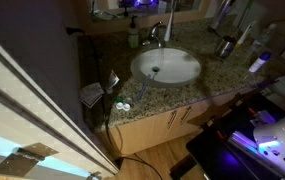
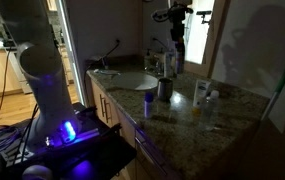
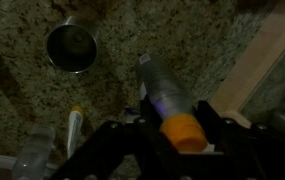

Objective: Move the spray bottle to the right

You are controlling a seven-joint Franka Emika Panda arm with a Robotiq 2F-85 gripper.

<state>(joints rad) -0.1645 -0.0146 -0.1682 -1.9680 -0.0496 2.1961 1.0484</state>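
Sink basin point(image 1: 165, 67) set in countertop point(image 1: 210, 82); faucet point(image 1: 157, 34) behind basin; short bottle point(image 1: 133, 36) beside faucet; metal cup point(image 3: 72, 48) on countertop, near spray bottle point(image 3: 165, 98); cup and short bottle on opposite sides of faucet; spray bottle's head between jaws of gripper point(image 3: 182, 130).

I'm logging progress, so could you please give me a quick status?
Gripper straddling spray bottle, grip unconfirmed. Metal cup nearby, apart.

The arm point(image 2: 34, 55) is all chunky rounded pale-grey shells, with a blue-purple light point(image 2: 64, 130) glowing at the end farthest from the gripper point(image 3: 172, 145), which is just black linkage bars.
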